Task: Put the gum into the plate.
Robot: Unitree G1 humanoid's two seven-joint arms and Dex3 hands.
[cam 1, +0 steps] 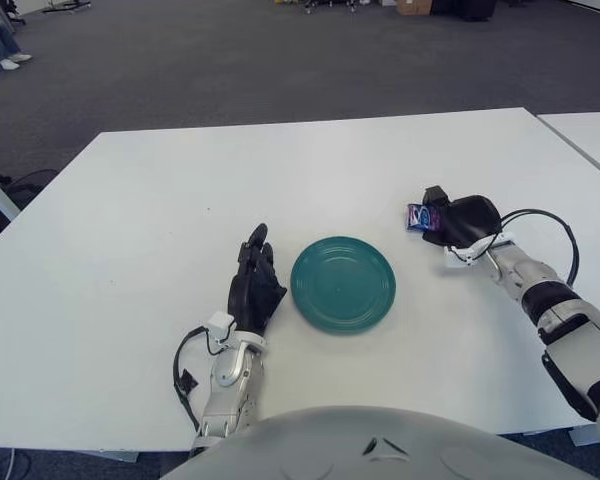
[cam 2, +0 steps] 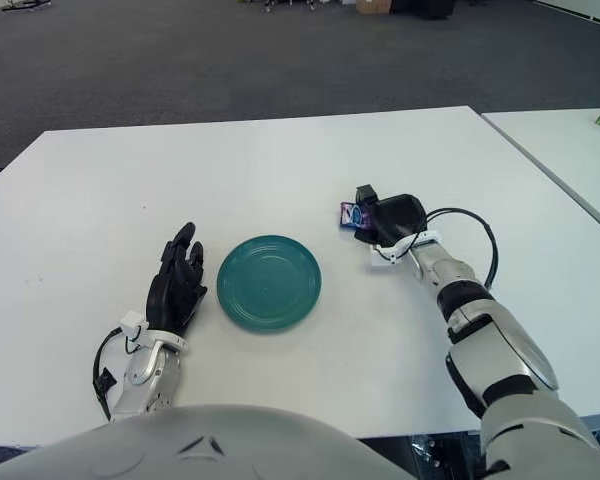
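Open office or lab: grey carpet (cam 1: 230,60), white tables (cam 1: 130,200).

dark carpet (cam 1: 230,60), white table (cam 1: 160,200), 2nd table (cam 2: 570,150)

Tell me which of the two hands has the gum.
The right hand, right of the plate, is closed on the gum. The left hand, left of the plate, holds nothing, fingers extended.

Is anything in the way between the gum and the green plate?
No, nothing visible is. The right robot hand grips the gum, right of the teal plate. Only bare white table lies between them. The left robot hand shows on the plate's other side, out of the way.
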